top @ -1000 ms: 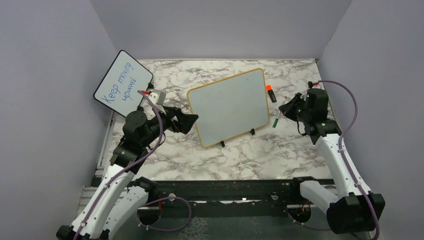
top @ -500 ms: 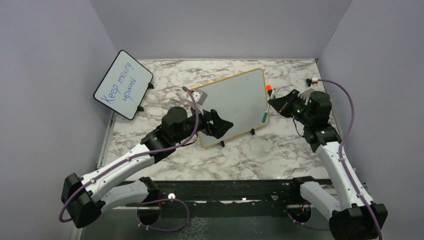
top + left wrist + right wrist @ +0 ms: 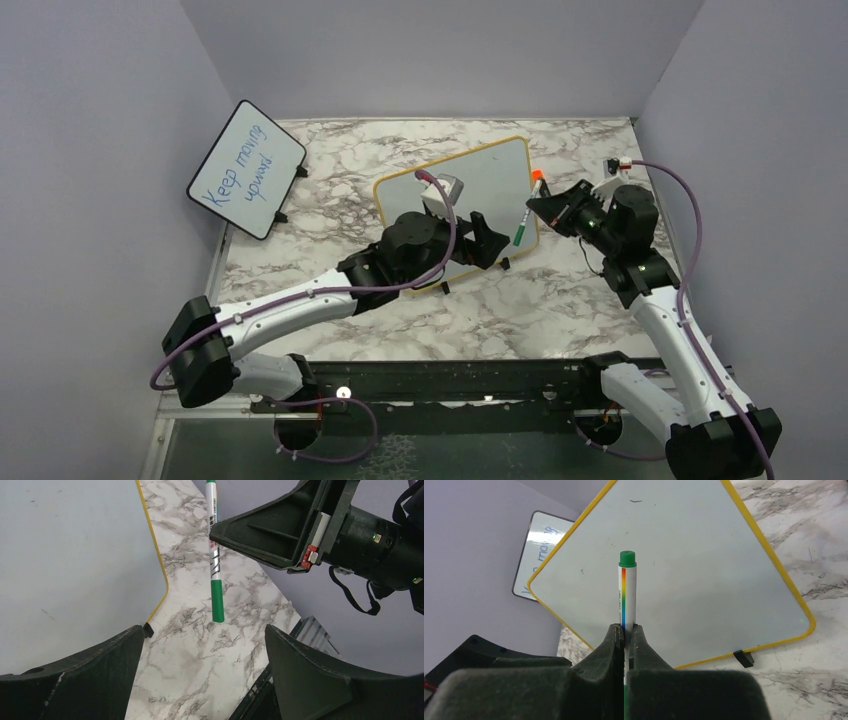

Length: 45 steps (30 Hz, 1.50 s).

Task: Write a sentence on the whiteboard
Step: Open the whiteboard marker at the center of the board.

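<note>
R jaws pinch green marker (image 3: 215, 570); L jaws spread wide nr it.

Left arm (image 3: 300, 295) extended, left fingers (image 3: 90, 680) spread wide, right fingers (image 3: 646, 652) clamped shut

Whiteboard (image 3: 495, 175): white, yellow frame. Marker (image 3: 627, 595): white barrel, green ends, rainbow stripe. Table (image 3: 560, 300): white marble, grey veins.

The top camera is looking down from behind the arm bases over the whole counter (image 3: 330, 150). Wrist cameras are looking closely past the left pincer (image 3: 200, 640) and right pincer (image 3: 625, 630), sharing the marker (image 3: 216, 587) and the whiteboard (image 3: 704, 570) beyond them.
</note>
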### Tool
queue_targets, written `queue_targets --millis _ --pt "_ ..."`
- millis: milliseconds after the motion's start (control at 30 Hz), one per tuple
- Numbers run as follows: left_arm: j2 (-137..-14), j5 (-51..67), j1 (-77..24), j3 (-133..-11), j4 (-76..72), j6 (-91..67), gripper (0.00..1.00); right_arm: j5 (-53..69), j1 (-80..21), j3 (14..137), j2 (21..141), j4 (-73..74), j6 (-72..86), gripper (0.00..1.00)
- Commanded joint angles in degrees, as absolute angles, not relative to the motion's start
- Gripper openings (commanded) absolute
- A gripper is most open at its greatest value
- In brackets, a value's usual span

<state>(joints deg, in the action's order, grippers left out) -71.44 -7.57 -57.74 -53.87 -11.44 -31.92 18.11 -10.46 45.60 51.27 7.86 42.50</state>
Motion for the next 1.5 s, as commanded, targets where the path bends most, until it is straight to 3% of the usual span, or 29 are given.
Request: queue_targets --millis 0,167,667,1000,1133,1233,1267,1467 --pt "-76.4 -12.4 -60.4 -58.8 -14.1 -29.5 0.87 14.5 -10.8 48.3 50.3 11.2 44.7 0.00" --pt "-81.2 -15.4 -62.3 -63.2 -12.8 -24.7 0.73 14.1 -10.8 48.5 50.8 12.0 46.0 0.01" --pt "-91.4 -21.0 -65.4 -72.1 -6.4 -17.7 0.54 14.6 -10.8 48.0 51.2 12.2 47.1 0.01" --pt "-94.1 -22.0 -65.5 -73.5 -5.6 -17.3 0.33 15.6 -10.8 47.6 51.6 11.0 47.7 0.01" --pt "-94.2 -21.8 -65.5 -73.2 -5.6 -17.0 0.21 15.8 -10.8 47.8 51.8 10.5 47.0 0.01" --pt "-93.6 -21.8 -65.5 -72.3 -5.6 -15.9 0.05 16.4 -10.8 47.7 52.0 9.7 45.9 0.01" --pt "-93.1 -21.9 -65.4 -71.8 -5.8 -15.3 0.00 16.8 -10.8 47.9 52.1 9.6 45.3 0.03" --pt "-89.2 -21.9 -65.3 -68.4 -6.1 -9.2 0.00 19.9 -10.8 52.4 54.3 13.2 39.1 0.27"
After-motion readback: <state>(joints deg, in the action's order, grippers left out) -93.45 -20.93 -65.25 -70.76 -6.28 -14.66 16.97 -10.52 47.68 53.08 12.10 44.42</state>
